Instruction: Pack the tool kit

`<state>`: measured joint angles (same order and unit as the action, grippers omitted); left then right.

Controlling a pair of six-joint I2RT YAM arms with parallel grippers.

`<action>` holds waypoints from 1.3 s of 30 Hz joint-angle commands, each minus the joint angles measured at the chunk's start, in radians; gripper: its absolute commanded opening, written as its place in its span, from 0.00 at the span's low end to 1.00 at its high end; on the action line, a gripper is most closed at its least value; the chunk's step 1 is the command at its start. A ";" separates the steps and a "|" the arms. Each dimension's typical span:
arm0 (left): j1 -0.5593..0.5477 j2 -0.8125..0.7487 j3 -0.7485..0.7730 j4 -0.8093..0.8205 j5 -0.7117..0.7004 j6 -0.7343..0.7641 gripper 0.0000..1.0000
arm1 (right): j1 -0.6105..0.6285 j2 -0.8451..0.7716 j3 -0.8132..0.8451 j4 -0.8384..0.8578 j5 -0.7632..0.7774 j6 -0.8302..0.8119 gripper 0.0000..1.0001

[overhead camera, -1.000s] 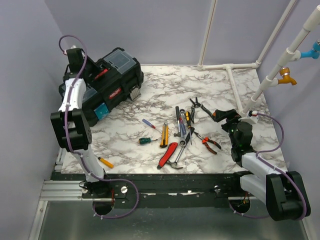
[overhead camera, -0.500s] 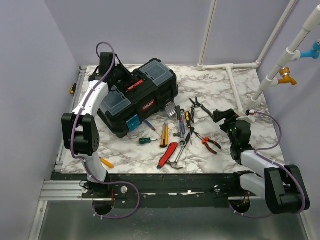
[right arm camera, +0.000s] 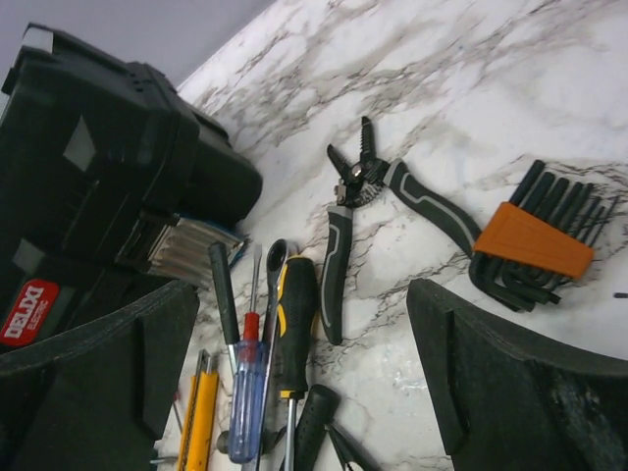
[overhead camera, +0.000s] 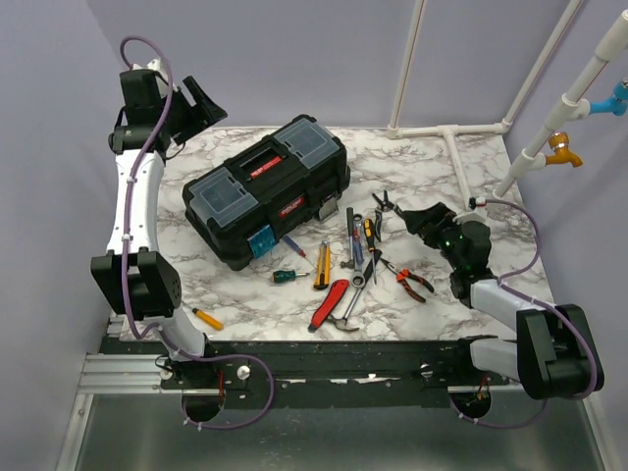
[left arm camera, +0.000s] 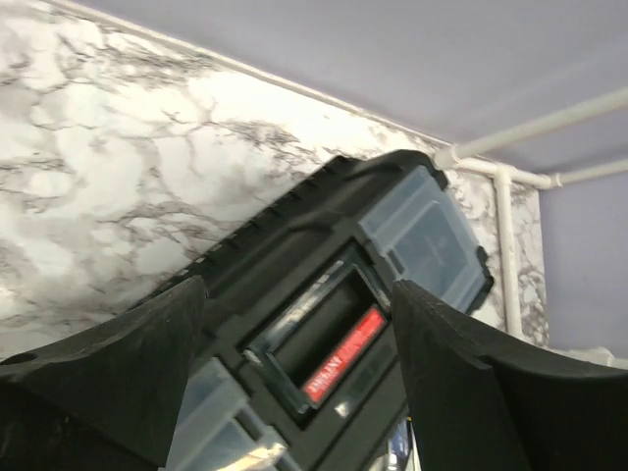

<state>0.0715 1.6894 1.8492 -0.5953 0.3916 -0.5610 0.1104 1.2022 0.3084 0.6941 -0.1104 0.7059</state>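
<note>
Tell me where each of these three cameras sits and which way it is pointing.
Top external: high behind the arms, looking down on the marble table; both arms, left hand and right hand show.
Left wrist: on the raised left arm, looking down at the toolbox lid; its two fingers frame the view.
Right wrist: low over the table, facing stripping pliers and hex keys; its own fingers border it.
Shared: the toolbox appears in all three.
</note>
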 commanded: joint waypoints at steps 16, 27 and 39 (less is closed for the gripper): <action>0.113 0.109 -0.270 0.014 0.243 0.049 0.96 | 0.405 0.394 0.436 -0.039 -0.095 0.065 0.93; 0.126 -0.231 -0.633 0.076 0.289 0.051 0.96 | 0.491 0.752 0.790 -0.083 -0.120 0.131 0.86; 0.122 -0.507 -0.674 0.031 -0.148 0.100 0.97 | 0.491 0.698 0.880 -0.295 -0.075 0.088 0.89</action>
<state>0.2127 1.3262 1.2095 -0.5415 0.4538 -0.4583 0.5922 2.0190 1.2678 0.5083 -0.2432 0.8143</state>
